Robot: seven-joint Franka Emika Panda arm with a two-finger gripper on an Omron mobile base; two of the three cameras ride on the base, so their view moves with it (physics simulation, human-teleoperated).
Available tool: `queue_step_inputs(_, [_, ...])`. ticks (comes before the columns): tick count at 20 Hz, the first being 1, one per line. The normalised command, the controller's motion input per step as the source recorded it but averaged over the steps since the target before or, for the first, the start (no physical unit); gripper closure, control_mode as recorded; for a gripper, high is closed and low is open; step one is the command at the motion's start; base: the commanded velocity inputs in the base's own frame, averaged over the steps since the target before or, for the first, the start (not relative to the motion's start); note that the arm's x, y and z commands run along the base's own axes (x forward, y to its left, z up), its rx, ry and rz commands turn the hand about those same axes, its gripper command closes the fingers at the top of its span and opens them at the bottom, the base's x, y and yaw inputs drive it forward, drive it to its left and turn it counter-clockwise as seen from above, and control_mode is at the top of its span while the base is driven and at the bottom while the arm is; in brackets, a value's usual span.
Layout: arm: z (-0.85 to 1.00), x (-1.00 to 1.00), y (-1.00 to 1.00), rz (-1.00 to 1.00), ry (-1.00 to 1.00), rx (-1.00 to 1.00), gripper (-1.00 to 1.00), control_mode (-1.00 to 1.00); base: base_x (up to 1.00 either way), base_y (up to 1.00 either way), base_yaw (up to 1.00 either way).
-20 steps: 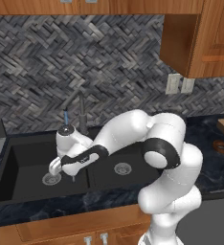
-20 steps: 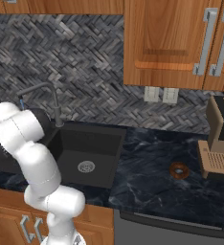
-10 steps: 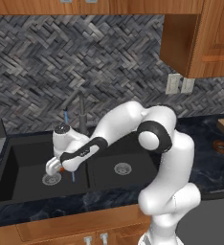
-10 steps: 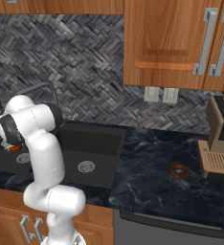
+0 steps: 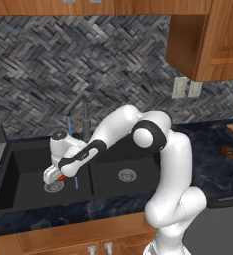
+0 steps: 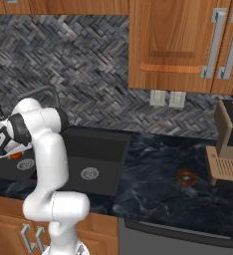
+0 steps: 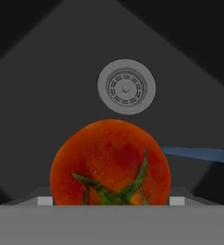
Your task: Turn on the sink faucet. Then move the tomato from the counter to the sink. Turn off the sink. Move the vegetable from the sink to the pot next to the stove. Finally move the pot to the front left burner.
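Left base view: the white arm reaches down and left into the dark sink (image 5: 19, 191), its claw (image 5: 56, 175) low over the left basin's drain (image 5: 54, 187). A speck of the orange-red tomato (image 5: 61, 177) shows at the claw's tip. A thin blue stream of water (image 5: 71, 152) falls from the faucet (image 5: 84, 117) just beside the hand.

Right base view: the claw (image 6: 4, 149) sits at the picture's left edge over the sink (image 6: 108, 149), with the tomato (image 6: 15, 156) peeking out beneath it, near the left drain (image 6: 25, 164).

Hand view: the tomato (image 7: 110, 162), stem toward the camera, sits between the spread fingers, which appear to clasp its sides, above the drain (image 7: 127, 87).
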Motion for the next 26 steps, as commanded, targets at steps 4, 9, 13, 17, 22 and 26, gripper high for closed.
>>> queue_step_inputs(4, [-0.27, 0.13, 0.14, 0.0, 0.04, 0.0, 1.0, -1.0, 0.0, 0.0, 0.0])
queue_step_inputs(9, [-0.28, 0.1, 0.13, 0.0, 0.03, 0.0, 1.0, -1.0, 0.0, 0.0, 0.0])
queue_step_inputs(13, [-0.31, 0.09, 0.09, 0.0, 0.02, 0.0, 1.0, -1.0, 0.0, 0.0, 0.0])
queue_step_inputs(17, [-0.28, 0.12, 0.1, 0.0, 0.01, 0.0, 1.0, -1.0, 0.0, 0.0, 0.0])
queue_step_inputs(22, [-0.24, 0.13, 0.09, 0.0, 0.0, 0.0, 1.0, -1.0, 0.0, 0.0, 0.0])
queue_step_inputs(26, [-0.23, 0.12, 0.1, 0.0, 0.01, 0.0, 1.0, -1.0, 0.0, 0.0, 0.0])
